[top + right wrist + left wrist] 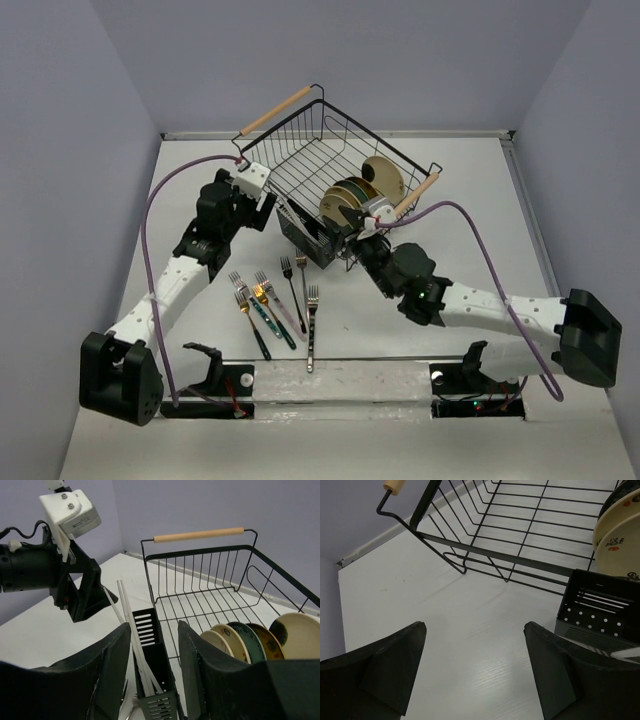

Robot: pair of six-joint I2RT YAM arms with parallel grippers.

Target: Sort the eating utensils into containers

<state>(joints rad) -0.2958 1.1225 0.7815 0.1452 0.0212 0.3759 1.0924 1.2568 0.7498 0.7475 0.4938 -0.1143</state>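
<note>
A: Two arms up by the basket (pixel 300 150). Right gripper (pixel 154 630) spread, straddling the caddy (pixel 300 232), empty I think. Left gripper (pixel 475 627) open over bare table (pixel 470 655).
B: Forks (pixel 311 320) lie loose on the table between the arms. Risk: a crooked retreat clips the caddy, tips it.

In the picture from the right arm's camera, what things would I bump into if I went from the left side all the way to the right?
left arm's tool → black caddy → small cream plate → green plate → big cream plate
</note>
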